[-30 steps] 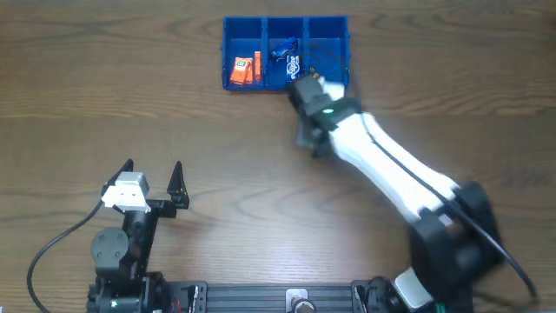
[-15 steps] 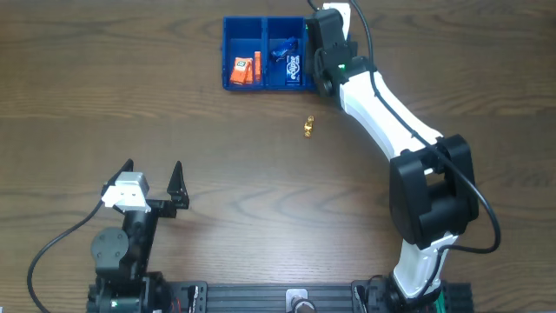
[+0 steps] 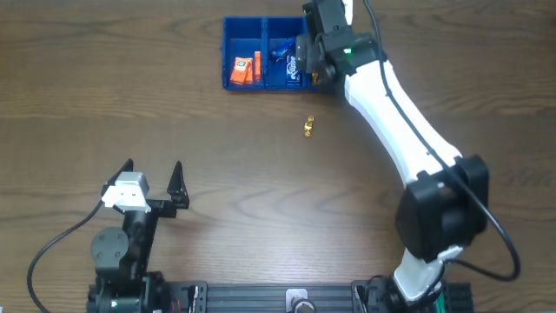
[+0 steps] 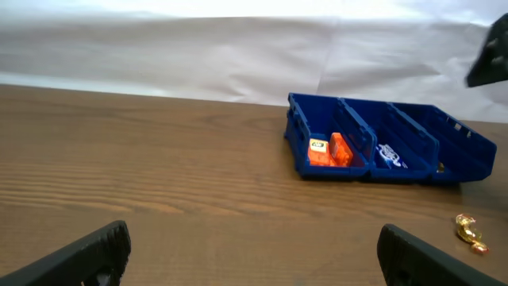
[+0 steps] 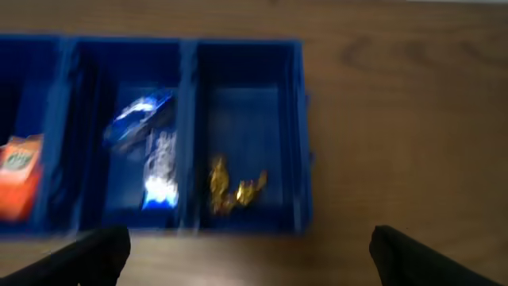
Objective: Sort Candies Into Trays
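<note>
A blue three-compartment tray [image 3: 244, 35] lies at the table's far edge. Orange candies [image 3: 244, 69] fill its left bin and blue-wrapped candies [image 3: 284, 56] the middle one. In the right wrist view gold candies [image 5: 235, 189] rest in the right bin of the tray [image 5: 250, 119]. My right gripper [image 3: 314, 54] hovers over that right bin, open [image 5: 248, 242] with nothing between its fingers. One gold candy [image 3: 309, 127] lies loose on the table in front of the tray, also visible from the left wrist [image 4: 470, 231]. My left gripper [image 3: 153, 178] is open near its base, holding nothing [image 4: 254, 254].
The right arm's white link [image 3: 395, 113] stretches diagonally from the lower right up to the tray. Bare wooden tabletop [image 3: 130, 113] spreads left of and below the tray. A white backdrop [image 4: 198, 48] stands behind the table.
The right arm rose from low over the table near the loose gold candy and swung up over the tray's right bin. That candy came into view. The left arm stayed still.
</note>
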